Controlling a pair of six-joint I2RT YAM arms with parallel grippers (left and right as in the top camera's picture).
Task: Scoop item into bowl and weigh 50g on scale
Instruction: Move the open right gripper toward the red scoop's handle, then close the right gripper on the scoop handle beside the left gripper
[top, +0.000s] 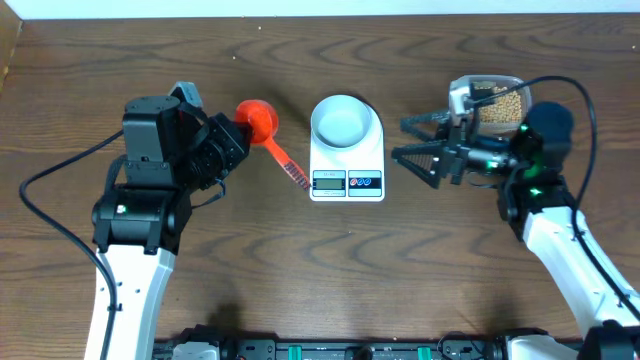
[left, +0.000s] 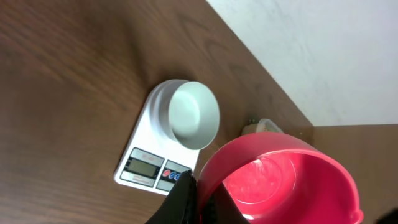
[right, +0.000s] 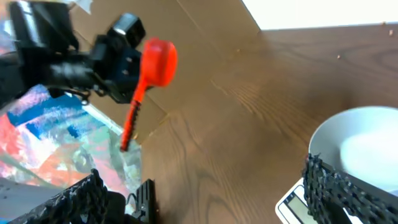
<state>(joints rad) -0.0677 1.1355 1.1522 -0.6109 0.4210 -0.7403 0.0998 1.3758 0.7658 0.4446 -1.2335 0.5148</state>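
The pale bowl (top: 345, 120) stands empty on the white scale (top: 347, 182) at the table's middle. It also shows in the left wrist view (left: 193, 115) with the scale (left: 148, 167) under it, and at the right edge of the right wrist view (right: 367, 146). The tan beans (top: 502, 102) lie in a clear tub at the right. My left gripper (top: 238, 131) is shut on the cup of a red scoop (top: 258, 117), left of the scale; the cup (left: 280, 180) looks empty. My right gripper (top: 413, 150) is open and empty between the scale and the tub.
The scoop's handle (top: 288, 165) points down toward the scale's left side. The clear tub (top: 470, 92) stands behind my right wrist. Bare wooden table lies in front of the scale. Cables run from both arms.
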